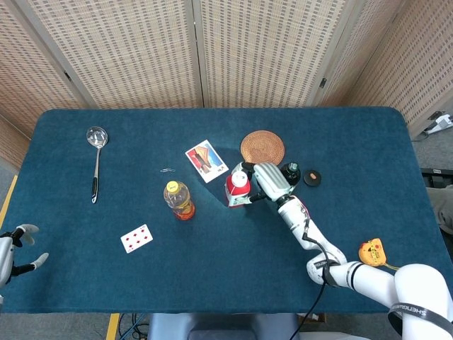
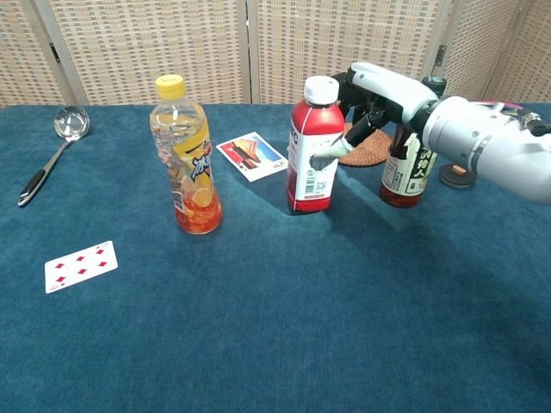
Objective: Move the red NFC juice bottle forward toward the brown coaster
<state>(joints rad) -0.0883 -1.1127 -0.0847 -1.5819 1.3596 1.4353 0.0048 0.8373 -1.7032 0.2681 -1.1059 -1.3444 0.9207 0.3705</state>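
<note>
The red NFC juice bottle (image 1: 238,190) (image 2: 312,157), white cap and white label, is held upright just above the blue table just in front of the brown woven coaster (image 1: 262,147) (image 2: 364,148). My right hand (image 1: 267,180) (image 2: 379,93) grips it from the right side, fingers wrapped around its upper body. My left hand (image 1: 15,246) hovers at the table's front left edge, fingers spread, holding nothing; the chest view does not show it.
A dark sauce bottle (image 2: 411,163) stands right behind my right hand. An orange drink bottle (image 2: 188,158), a picture card (image 2: 253,155), a playing card (image 2: 81,265), a spoon (image 2: 50,153), a small dark lid (image 2: 456,175) and a yellow tape measure (image 1: 372,253) lie around.
</note>
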